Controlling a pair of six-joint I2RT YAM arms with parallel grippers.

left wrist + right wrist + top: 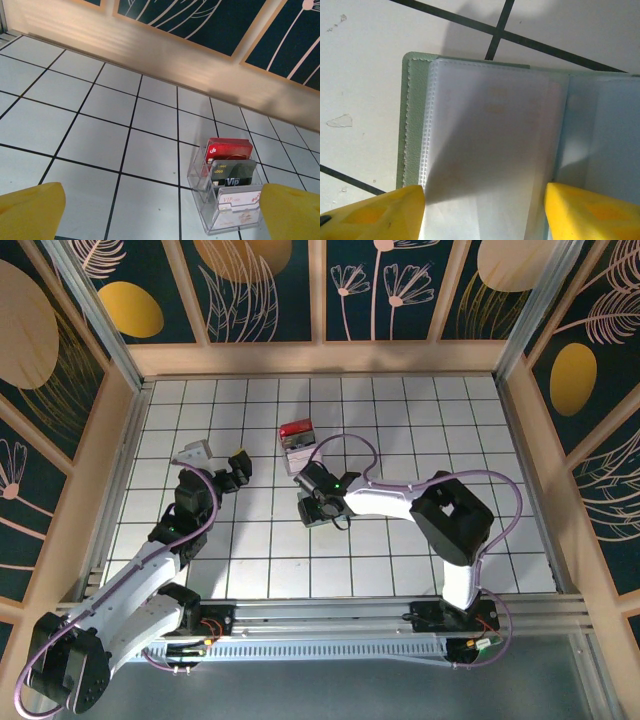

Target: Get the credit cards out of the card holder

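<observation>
The card holder lies open on the tiled floor, with a pale green-grey cover and a blue-grey leaf on the right. A cloudy clear sleeve lies on it, and faint orange marks show through. My right gripper points down over it, its yellow fingers part open at the sleeve's two side edges. From above, the right gripper covers the holder. My left gripper is wide open above bare tiles with nothing between its fingers, and from above the left gripper sits left of centre.
A clear plastic stand holds a red card, a dark grey VIP card and a white VIP card; from above the stand sits just behind my right gripper. Wooden walls ring the floor.
</observation>
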